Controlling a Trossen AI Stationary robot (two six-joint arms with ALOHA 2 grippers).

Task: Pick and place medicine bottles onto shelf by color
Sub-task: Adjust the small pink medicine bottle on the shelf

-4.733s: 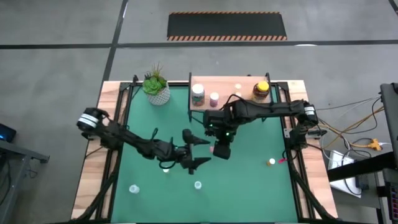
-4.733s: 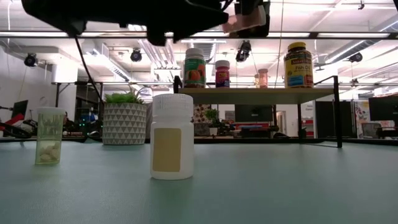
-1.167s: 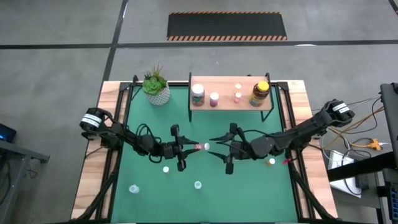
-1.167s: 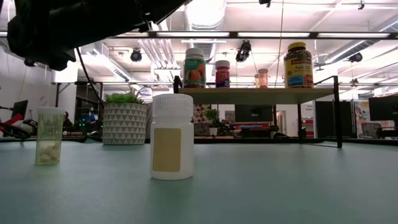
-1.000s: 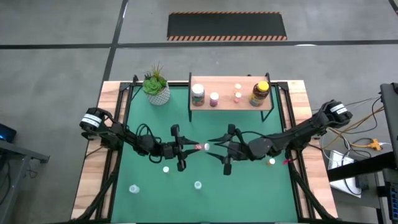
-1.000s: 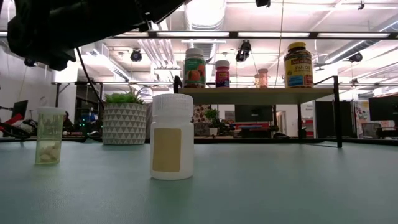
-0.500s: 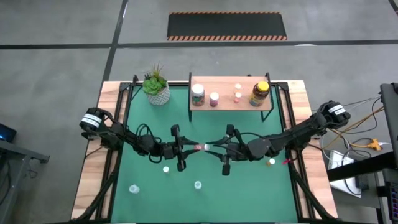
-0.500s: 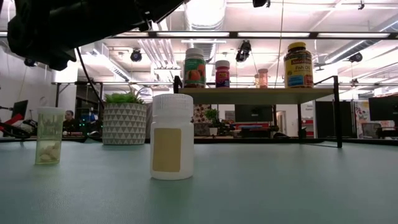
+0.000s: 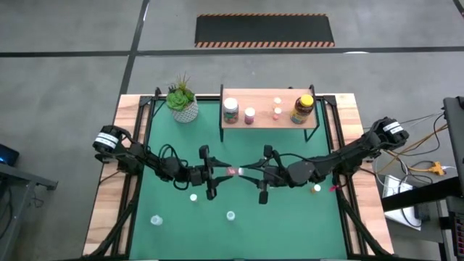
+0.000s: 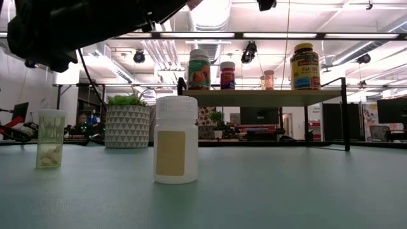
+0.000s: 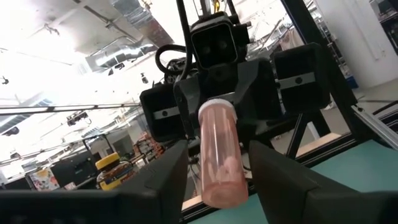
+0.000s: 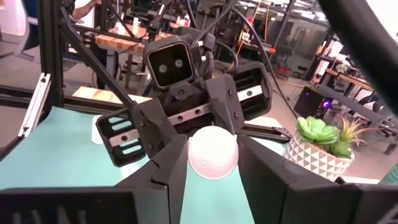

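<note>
Midair over the open green mat (image 9: 290, 217), left gripper (image 9: 223, 172) and right gripper (image 9: 246, 172) both clasp the pink bottle (image 9: 233, 172).

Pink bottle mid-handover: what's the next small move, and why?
Probably the left gripper should open fully and back away. The pink bottle spans both grippers above the table, and the right gripper looks closed on its white-capped end, so it seems ready to carry it.

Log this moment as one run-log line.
phase: handover | pink bottle: between both grippers mid-table | left gripper: on bottle | right gripper: on cap end | shelf: four bottles
</note>
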